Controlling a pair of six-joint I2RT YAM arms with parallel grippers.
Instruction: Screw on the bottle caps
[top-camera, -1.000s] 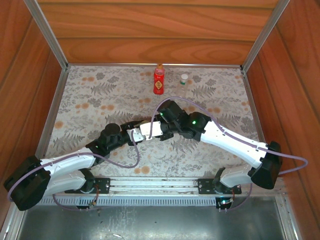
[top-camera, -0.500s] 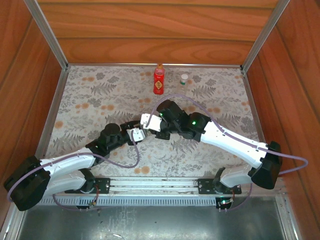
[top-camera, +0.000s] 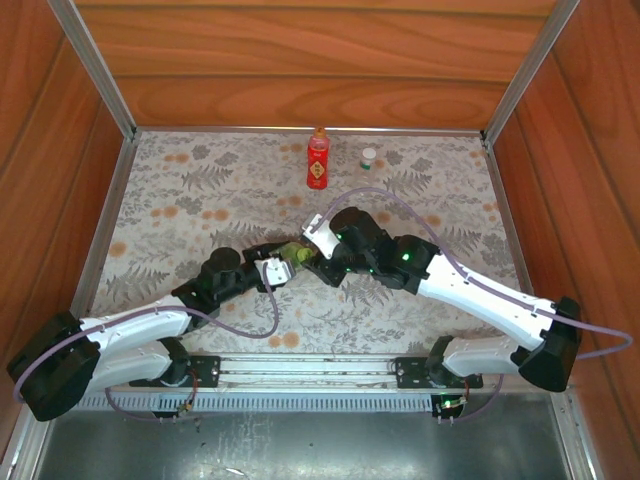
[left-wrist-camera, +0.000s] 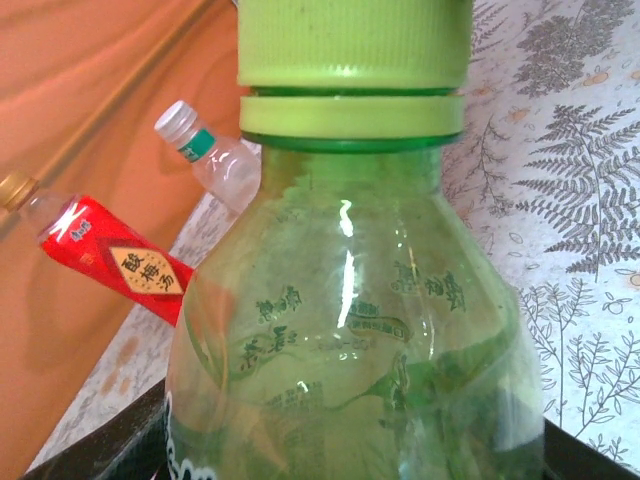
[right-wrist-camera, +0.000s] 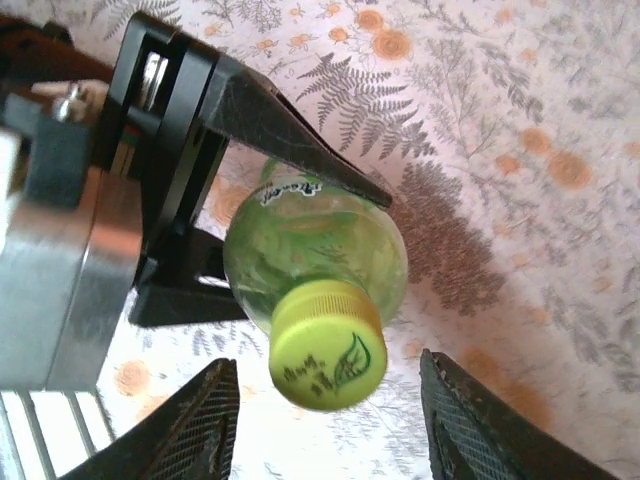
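The right gripper (right-wrist-camera: 327, 368) had been drawn back off the green cap (left-wrist-camera: 352, 45) and was held open, its fingers apart from it on either side. The cap was seated on the green bottle (left-wrist-camera: 350, 350), which was clamped in the left gripper (top-camera: 279, 261). That cap was still being screwed on. Well beyond both grippers, the red bottle (top-camera: 318, 163) and the clear bottle (top-camera: 369, 157) were seen capped.
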